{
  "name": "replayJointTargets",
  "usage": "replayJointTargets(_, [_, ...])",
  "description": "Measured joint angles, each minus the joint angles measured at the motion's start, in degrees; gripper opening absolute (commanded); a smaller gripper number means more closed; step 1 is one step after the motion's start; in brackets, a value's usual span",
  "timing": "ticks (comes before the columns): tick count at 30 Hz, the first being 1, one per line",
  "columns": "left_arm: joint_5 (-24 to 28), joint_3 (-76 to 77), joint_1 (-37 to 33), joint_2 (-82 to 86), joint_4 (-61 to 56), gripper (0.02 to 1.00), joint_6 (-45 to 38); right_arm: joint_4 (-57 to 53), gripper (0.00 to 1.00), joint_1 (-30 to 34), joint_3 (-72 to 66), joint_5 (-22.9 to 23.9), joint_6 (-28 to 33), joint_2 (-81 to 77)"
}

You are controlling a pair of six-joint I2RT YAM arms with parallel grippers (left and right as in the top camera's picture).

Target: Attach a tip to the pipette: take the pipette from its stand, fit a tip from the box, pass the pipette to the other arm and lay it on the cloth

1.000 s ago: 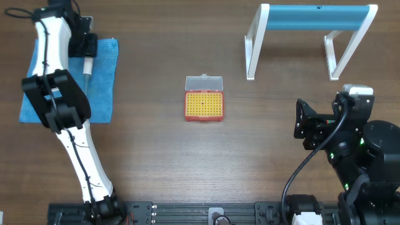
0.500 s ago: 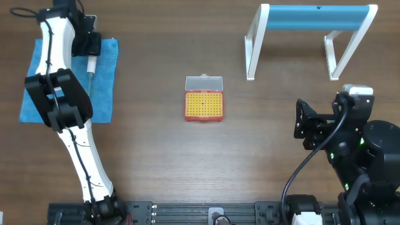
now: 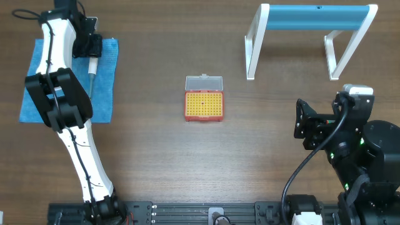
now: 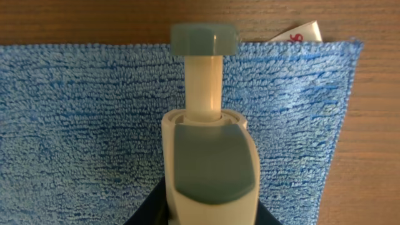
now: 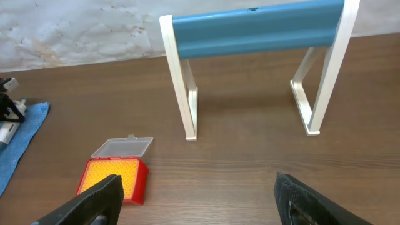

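My left gripper [image 3: 86, 45] is shut on the white pipette [image 3: 92, 65] and holds it over the far part of the blue cloth [image 3: 103, 94], tip end pointing toward the arm bases. In the left wrist view the pipette [image 4: 212, 162] with its grey-blue plunger button hides only a middle strip of the cloth [image 4: 81, 125] below it. Whether the pipette touches the cloth is unclear. My right gripper [image 3: 306, 128] stays open and holds nothing near its base at the right, and its dark fingers [image 5: 87, 203] frame the right wrist view.
The red tip box [image 3: 204, 105] with yellow insert and clear lid folded back sits mid-table. The white-legged stand with a blue bar [image 3: 312, 19] is at the far right. A small white label [image 4: 300, 32] pokes out at the cloth's far edge.
The left gripper with the pipette has shifted a little to the right over the cloth. The right arm has not moved.
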State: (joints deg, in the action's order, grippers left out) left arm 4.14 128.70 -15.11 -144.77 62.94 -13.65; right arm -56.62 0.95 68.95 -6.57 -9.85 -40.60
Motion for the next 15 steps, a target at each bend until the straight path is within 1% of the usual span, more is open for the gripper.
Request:
replayJointTargets(3, [0.00,0.00,0.00,0.00,0.00,0.082,0.02,-0.02,0.794,0.00,0.00,0.00,0.00,0.00])
replayJointTargets(4, [0.00,0.00,0.00,0.00,-0.02,0.128,0.00,0.00,0.796,0.00,0.00,0.00,0.00,0.00])
replayJointTargets(8, [0.00,0.00,0.00,0.00,-0.02,0.165,0.02,0.00,0.796,0.00,0.00,0.00,0.00,0.00])
replayJointTargets(9, [0.00,-0.02,0.00,0.00,-0.02,0.213,0.00,0.00,0.794,0.00,0.00,0.00,0.00,0.00])
replayJointTargets(14, [0.00,-0.02,0.00,0.00,-0.02,0.240,0.00,0.00,0.796,0.00,0.00,0.00,0.00,0.00])
replayJointTargets(15, [0.00,0.00,0.00,0.00,-0.02,0.270,0.00,0.00,0.794,0.00,0.00,0.00,0.00,0.00])
